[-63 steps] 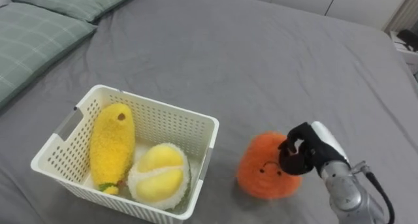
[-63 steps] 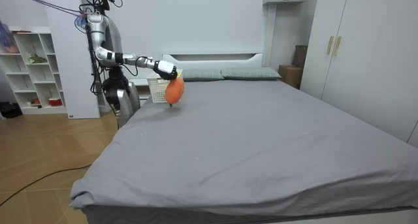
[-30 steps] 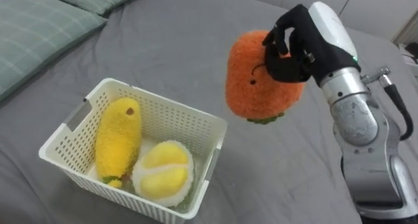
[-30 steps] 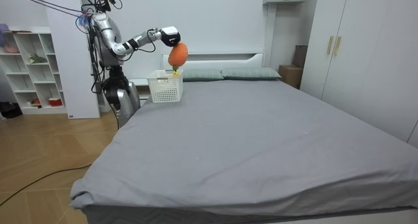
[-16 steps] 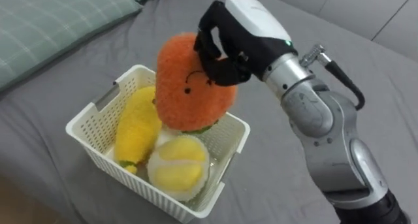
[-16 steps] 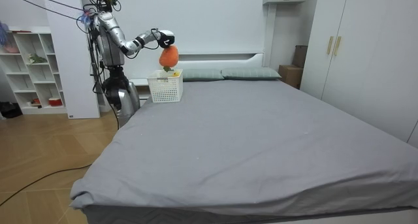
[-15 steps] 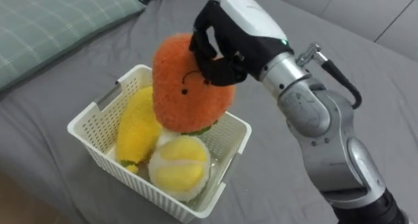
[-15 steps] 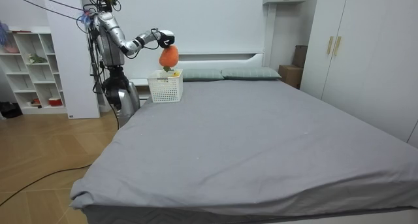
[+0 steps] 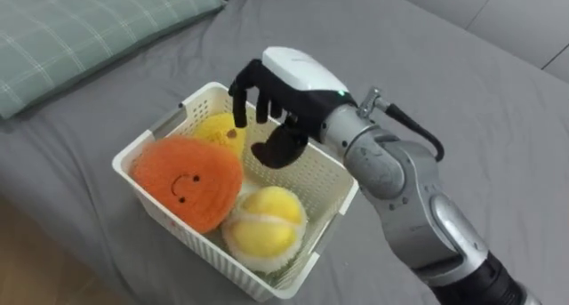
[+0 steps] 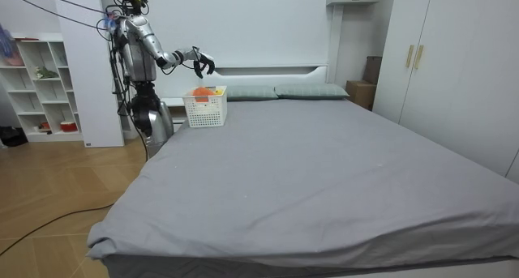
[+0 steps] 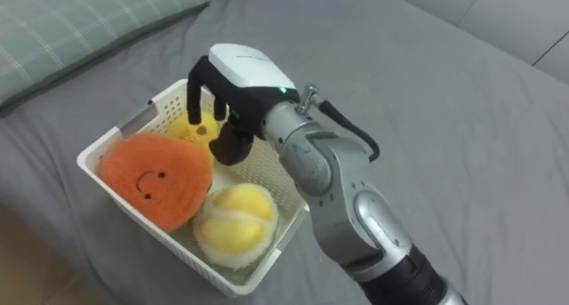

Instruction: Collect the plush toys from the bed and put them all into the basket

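Observation:
A white slatted basket (image 9: 330, 178) (image 11: 286, 212) (image 10: 204, 110) stands on the grey bed near its edge. Inside lie a fuzzy orange toy with a smiling face (image 9: 188, 182) (image 11: 155, 180), a round yellow-and-white plush (image 9: 265, 220) (image 11: 231, 220) and a long yellow plush (image 9: 220, 131) (image 11: 193, 127) partly hidden behind the orange one. My right hand (image 9: 271, 109) (image 11: 220, 99) (image 10: 201, 60) hovers above the basket, fingers spread and relaxed, holding nothing.
Green checked pillows (image 9: 80, 25) (image 11: 62, 29) lie to the left of the basket. The grey bedcover (image 9: 418, 65) stretches to the right. In the room view I stand at the bed's head corner, near white shelves (image 10: 36, 87) and wardrobe doors (image 10: 442, 59).
My right hand carried the orange toy over the basket and let it go. The toy now lies in the basket and the hand has opened above it.

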Available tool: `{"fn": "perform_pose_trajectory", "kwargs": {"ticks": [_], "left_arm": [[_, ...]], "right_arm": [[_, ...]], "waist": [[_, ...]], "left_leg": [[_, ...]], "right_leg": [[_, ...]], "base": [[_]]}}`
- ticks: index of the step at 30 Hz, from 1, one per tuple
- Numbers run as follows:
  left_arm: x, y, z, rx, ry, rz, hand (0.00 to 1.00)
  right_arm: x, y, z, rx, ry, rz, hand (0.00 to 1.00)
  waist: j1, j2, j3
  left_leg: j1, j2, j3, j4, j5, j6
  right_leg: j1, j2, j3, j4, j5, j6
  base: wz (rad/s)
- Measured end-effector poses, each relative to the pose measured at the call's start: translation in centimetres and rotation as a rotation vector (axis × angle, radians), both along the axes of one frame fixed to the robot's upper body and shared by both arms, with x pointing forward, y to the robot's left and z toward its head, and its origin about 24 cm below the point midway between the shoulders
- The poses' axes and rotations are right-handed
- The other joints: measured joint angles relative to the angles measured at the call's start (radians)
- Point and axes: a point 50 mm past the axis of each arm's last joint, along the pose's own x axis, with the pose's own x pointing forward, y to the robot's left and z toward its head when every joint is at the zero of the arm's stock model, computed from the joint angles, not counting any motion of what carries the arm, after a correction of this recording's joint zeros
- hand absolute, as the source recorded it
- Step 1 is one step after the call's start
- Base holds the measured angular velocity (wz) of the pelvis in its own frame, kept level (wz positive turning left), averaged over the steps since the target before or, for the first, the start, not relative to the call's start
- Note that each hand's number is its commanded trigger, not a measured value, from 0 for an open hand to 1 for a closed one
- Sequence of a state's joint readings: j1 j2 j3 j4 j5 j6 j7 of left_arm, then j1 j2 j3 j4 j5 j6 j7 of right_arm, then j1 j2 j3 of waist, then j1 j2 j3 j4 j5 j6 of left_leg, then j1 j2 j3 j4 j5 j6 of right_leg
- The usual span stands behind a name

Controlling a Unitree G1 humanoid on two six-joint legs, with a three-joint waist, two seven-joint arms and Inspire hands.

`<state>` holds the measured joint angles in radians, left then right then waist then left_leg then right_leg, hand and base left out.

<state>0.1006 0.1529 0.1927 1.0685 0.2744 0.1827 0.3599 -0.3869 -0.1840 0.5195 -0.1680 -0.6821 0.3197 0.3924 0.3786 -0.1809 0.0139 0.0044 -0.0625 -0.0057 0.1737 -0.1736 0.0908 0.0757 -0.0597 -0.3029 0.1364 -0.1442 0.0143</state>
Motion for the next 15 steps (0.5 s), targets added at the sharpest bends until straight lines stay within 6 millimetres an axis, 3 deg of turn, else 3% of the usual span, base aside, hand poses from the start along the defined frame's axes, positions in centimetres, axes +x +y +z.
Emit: {"fn": "perform_pose_trajectory", "kwargs": {"ticks": [5, 10, 15], "left_arm": [[0.0, 0.0, 0.0, 0.002, -0.002, -0.001, 0.0], [-0.2, 0.2, 0.1, 0.008, -0.005, 0.021, 0.0], [-1.2, 0.3, -0.1, 0.024, 0.018, 0.049, 0.0]], "right_arm": [[-0.3, -0.9, -1.0, -0.008, 0.037, -0.025, 0.0], [-0.4, -2.8, -1.8, 0.015, 0.071, -0.1, 0.0], [-0.4, -5.6, -1.7, 0.077, 0.03, -0.211, 0.0]], "waist": [[-0.025, 0.01, 0.0072], [-0.051, 0.02, 0.0074], [-0.1, 0.04, 0.0061]], "left_leg": [[-0.003, -0.001, 0.001, 0.0, 0.0, 0.001], [-0.008, -0.001, 0.005, 0.0, 0.0, 0.001], [-0.001, 0.0, 0.014, -0.003, 0.001, 0.001]], "right_leg": [[-0.001, 0.0, 0.002, 0.001, 0.001, 0.001], [-0.01, 0.003, 0.029, 0.0, 0.001, 0.001], [-0.008, 0.004, 0.054, -0.001, 0.001, 0.001]], "base": [[0.0], [-0.02], [-0.04]]}}
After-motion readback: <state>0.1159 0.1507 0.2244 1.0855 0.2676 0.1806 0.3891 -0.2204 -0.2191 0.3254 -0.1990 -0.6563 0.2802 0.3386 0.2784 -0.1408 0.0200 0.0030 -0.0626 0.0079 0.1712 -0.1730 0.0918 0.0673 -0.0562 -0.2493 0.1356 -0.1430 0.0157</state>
